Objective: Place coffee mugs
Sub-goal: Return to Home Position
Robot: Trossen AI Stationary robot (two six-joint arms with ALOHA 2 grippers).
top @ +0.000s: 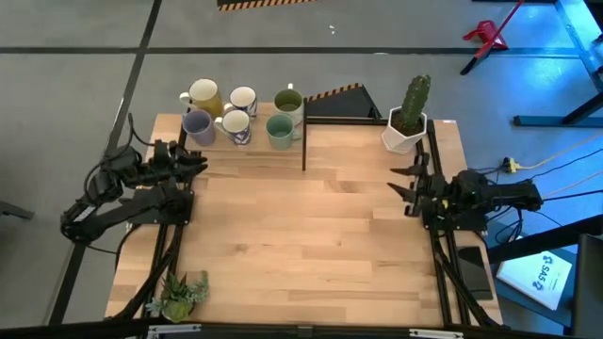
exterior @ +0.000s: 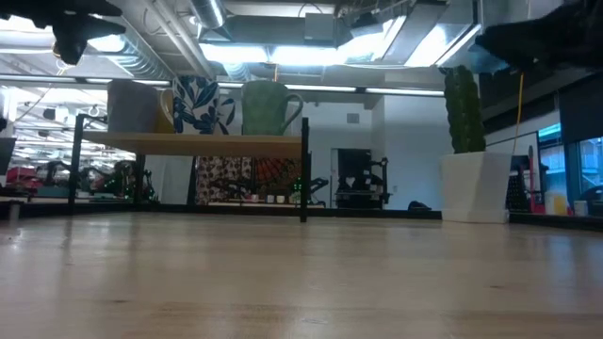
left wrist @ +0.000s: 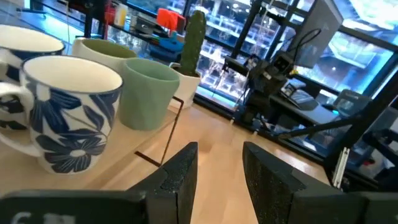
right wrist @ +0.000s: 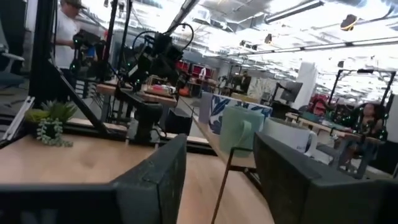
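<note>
Six mugs stand on a raised wooden shelf (top: 283,151) at the table's far left: a cream-yellow mug (top: 203,94), a whitish mug (top: 243,99), a lavender mug (top: 197,125), a blue-patterned white mug (top: 236,125), a sage green mug (top: 280,131) and another whitish mug (top: 290,102). The patterned mug (left wrist: 71,112) and the green mug (left wrist: 149,93) show close in the left wrist view. My left gripper (top: 198,161) is open and empty just in front of the shelf's left end. My right gripper (top: 401,183) is open and empty at the table's right side, below the cactus pot.
A white faceted pot with a cactus (top: 407,121) stands at the far right. A small green plant (top: 181,294) lies at the near left corner. The shelf has a black post (top: 303,141) at its right end. Bare wood (top: 301,235) lies between the arms.
</note>
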